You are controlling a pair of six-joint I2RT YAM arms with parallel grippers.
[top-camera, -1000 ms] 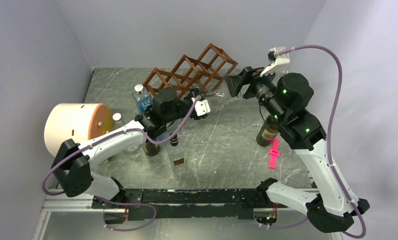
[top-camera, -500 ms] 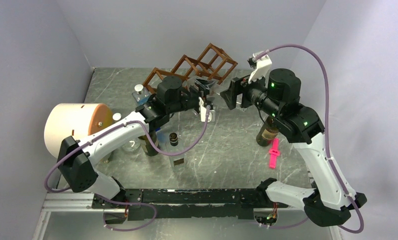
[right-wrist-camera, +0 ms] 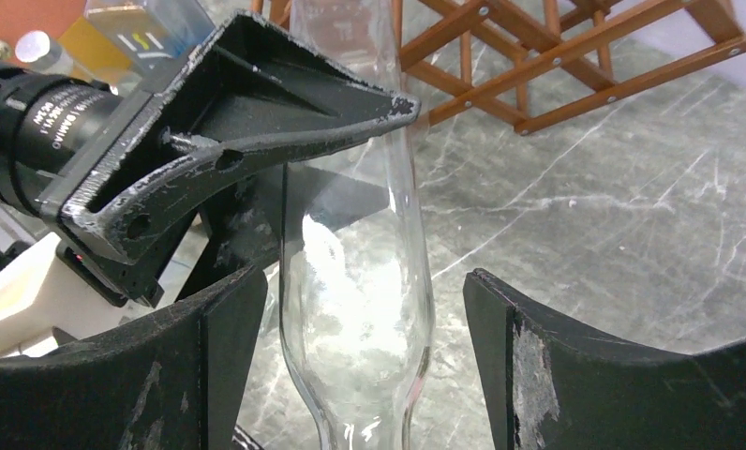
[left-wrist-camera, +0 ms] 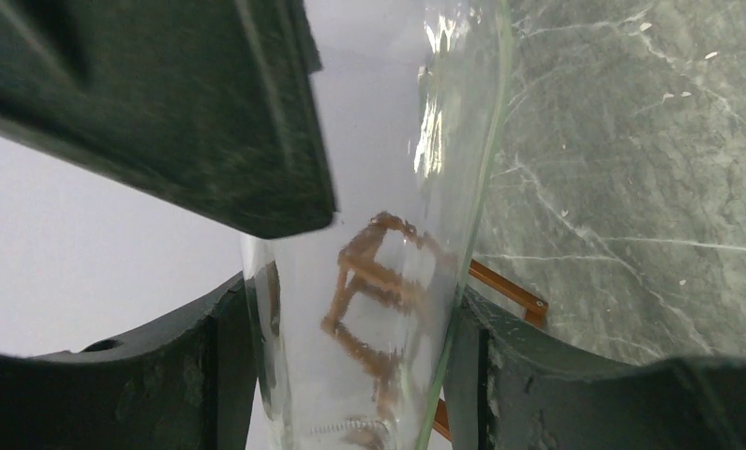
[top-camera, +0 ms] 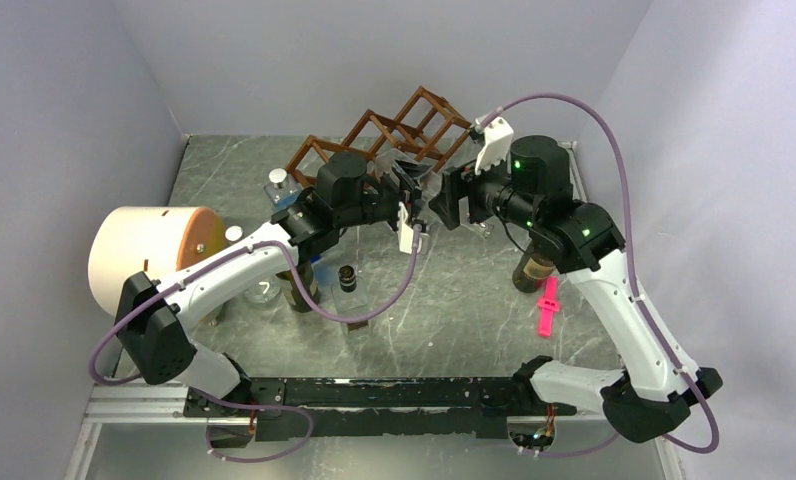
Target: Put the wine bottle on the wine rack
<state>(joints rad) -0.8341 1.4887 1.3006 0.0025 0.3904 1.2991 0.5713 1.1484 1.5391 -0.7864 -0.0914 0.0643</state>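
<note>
My left gripper (top-camera: 406,197) is shut on a clear glass wine bottle (left-wrist-camera: 374,281) and holds it in the air just in front of the reddish-brown wine rack (top-camera: 389,140). In the left wrist view both fingers (left-wrist-camera: 215,375) press the bottle's sides, and the rack (left-wrist-camera: 512,291) shows behind and through the glass. My right gripper (top-camera: 444,197) faces the left one. In the right wrist view its jaws stand open on either side of the bottle (right-wrist-camera: 355,309), with a gap on the right side. The left gripper (right-wrist-camera: 229,141) grips the bottle further up, in front of the rack (right-wrist-camera: 538,56).
A dark brown bottle (top-camera: 536,265) and a pink clip (top-camera: 548,305) are at the right under my right arm. A cream and orange cylinder (top-camera: 149,250) lies at the left. Several small bottles (top-camera: 347,280) stand under my left arm.
My left arm has lifted the clear bottle up toward the rack. My right arm has swung left, and its open jaws now straddle the bottle.
</note>
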